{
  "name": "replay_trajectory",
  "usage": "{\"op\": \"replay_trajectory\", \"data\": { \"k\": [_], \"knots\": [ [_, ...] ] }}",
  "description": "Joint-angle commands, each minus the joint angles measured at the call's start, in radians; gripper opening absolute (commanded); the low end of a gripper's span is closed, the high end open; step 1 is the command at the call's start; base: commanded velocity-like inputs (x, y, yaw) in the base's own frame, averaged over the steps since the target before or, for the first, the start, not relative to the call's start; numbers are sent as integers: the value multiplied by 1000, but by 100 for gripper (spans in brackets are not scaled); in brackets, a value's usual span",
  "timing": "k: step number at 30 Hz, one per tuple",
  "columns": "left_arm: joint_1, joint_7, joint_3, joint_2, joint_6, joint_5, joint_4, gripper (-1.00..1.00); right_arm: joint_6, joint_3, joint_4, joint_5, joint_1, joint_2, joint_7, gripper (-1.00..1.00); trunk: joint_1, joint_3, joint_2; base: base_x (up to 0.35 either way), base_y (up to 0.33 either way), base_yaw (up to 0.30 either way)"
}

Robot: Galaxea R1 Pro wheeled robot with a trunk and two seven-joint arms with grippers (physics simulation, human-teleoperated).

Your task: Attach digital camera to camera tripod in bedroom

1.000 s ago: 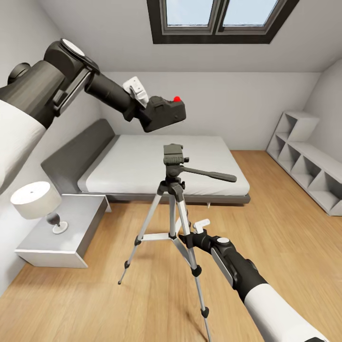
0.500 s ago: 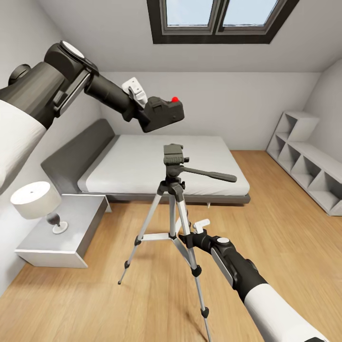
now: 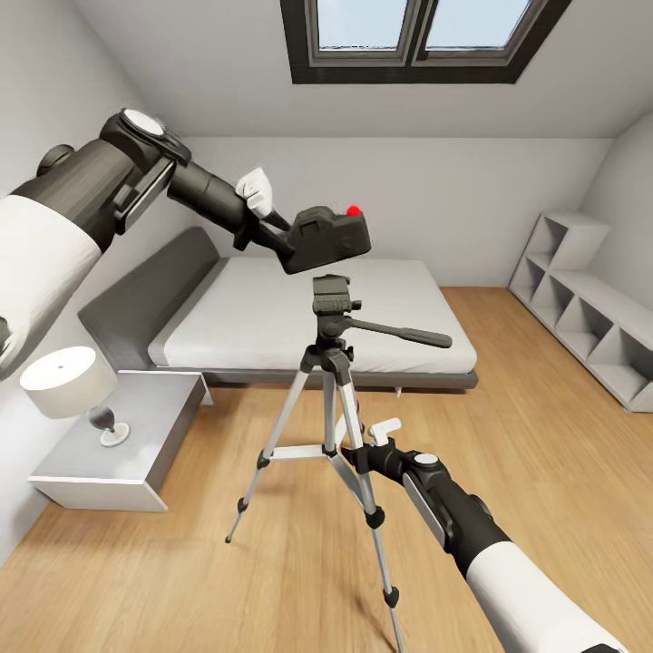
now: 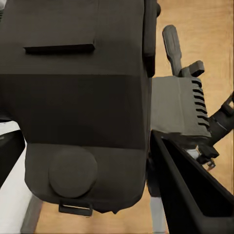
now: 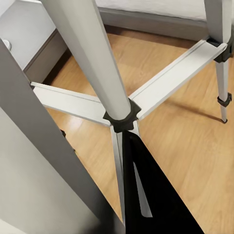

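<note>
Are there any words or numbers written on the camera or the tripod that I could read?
None: no words, numbers or logos can be read.
The digital camera in the left hand shows a plain dark body with a red dot on top.
The camera tripod is bare silver and black, unlabelled.

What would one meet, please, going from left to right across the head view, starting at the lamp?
Table lamp on the grey nightstand → digital camera held in the left gripper above the camera tripod → right gripper at a tripod leg → white cube shelf.
</note>
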Motion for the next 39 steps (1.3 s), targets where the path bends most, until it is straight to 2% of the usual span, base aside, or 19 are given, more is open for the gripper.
{"op": "replay_trajectory", "data": {
  "k": [1,13,14,20,27,39],
  "knots": [
    [-2,-29,-8,1,-48,8,31,-100,5,2,0,47,0,0,-55,-100,1,-2,-2,0,0,0],
    [-2,-39,-17,-2,-67,2,37,-100,5,2,0,47,0,0,-55,-100,1,-2,-2,0,0,0],
    [2,-32,-11,-3,-58,-3,31,-100,5,2,5,-5,0,0,-7,-100,1,-2,-2,0,0,0],
    [1,7,13,2,-6,-36,-2,-100,5,2,9,-31,0,0,-14,-100,1,-2,-2,0,0,0],
    [1,17,-12,8,33,4,11,-100,5,2,8,-18,0,-3,-5,-100,1,-2,-2,0,0,0],
    [1,26,-15,21,64,8,-54,-100,5,2,8,-30,0,-7,-4,-100,1,-2,-2,0,0,0]
  ]
}}
